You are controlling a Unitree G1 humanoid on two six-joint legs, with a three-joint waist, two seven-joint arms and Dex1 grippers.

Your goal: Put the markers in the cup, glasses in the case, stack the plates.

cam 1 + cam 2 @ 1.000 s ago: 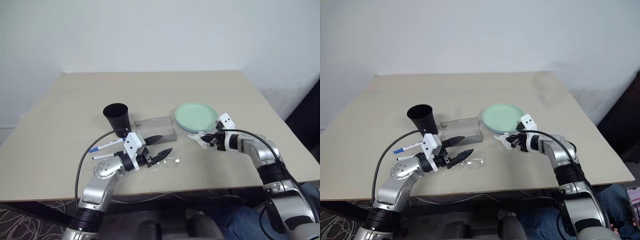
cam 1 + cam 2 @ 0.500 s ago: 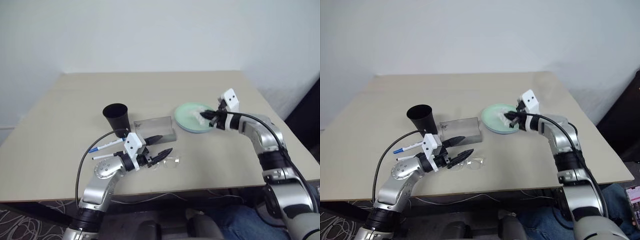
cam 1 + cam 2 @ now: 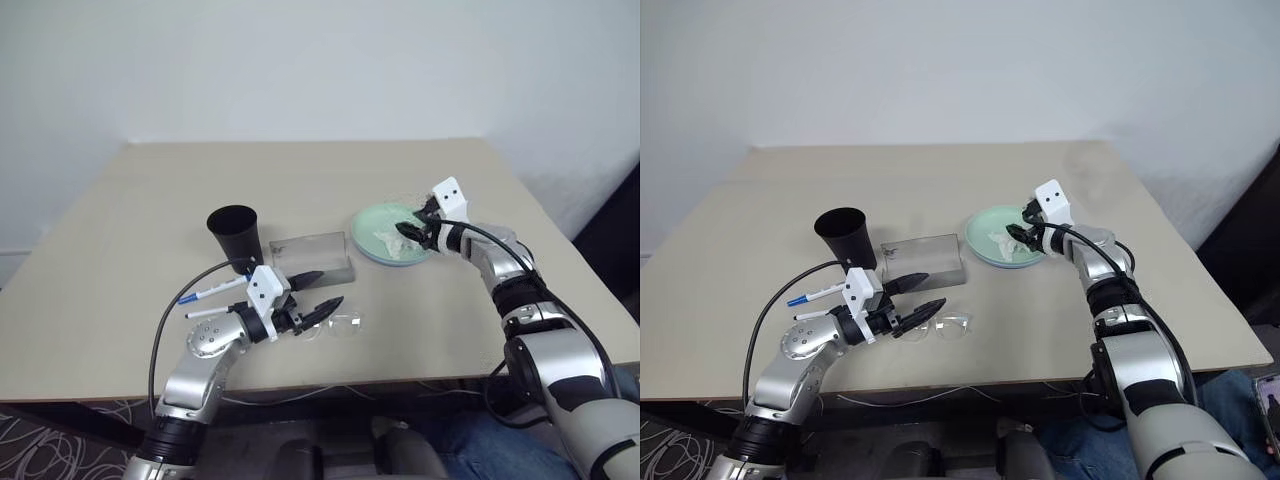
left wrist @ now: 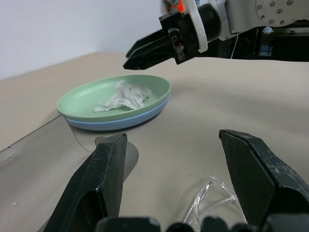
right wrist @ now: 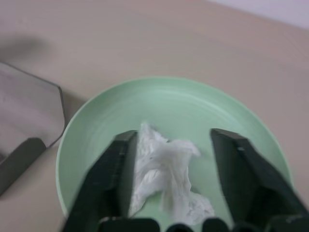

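Left gripper (image 3: 318, 291) open and empty, glasses (image 3: 340, 324) just past its tips (nearer than my right), lying crosswise.

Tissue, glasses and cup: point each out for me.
tissue (image 4: 123, 96), left wrist view, crumpled middle.
glasses (image 3: 341, 324), left eye view, lens.
cup (image 3: 236, 238), left eye view, outer wall.

The light blue plate (image 4: 116, 122) is mostly buried under the mint green plate (image 4: 87, 96), so you just get a thin blue edge. The two markers (image 3: 212, 291) are partly behind the left gripper, and the second one's cap colour is too small to make out. The glasses (image 4: 212, 193) run off the left wrist view's bottom edge. The case (image 5: 29, 121) is cut off at the right wrist view's edge.
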